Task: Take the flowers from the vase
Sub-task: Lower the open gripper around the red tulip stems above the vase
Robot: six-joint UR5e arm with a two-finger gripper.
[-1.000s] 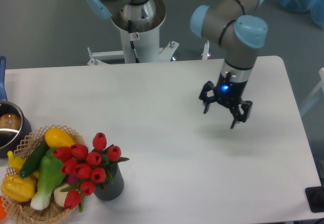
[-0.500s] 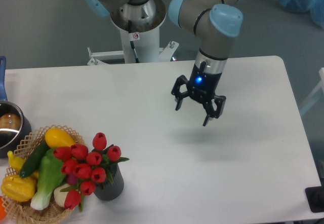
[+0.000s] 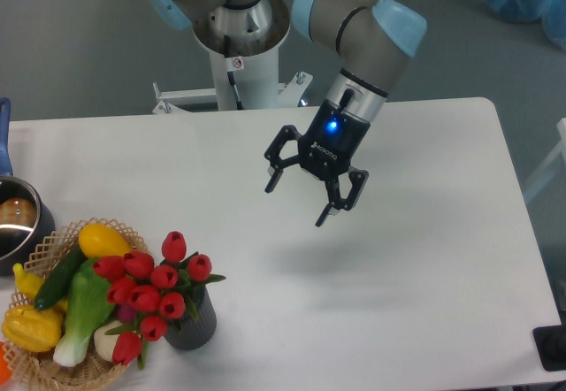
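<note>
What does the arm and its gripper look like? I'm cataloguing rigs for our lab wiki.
The arm is made of grey tubular links with light blue caps at the joints. The gripper is black with two linkage-style fingers, faint white lettering on its body and a glowing blue light near the wrist.

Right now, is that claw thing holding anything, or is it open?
Gripper: open, holding nothing, hanging above the table, well away from the flowers in the vase.
</note>
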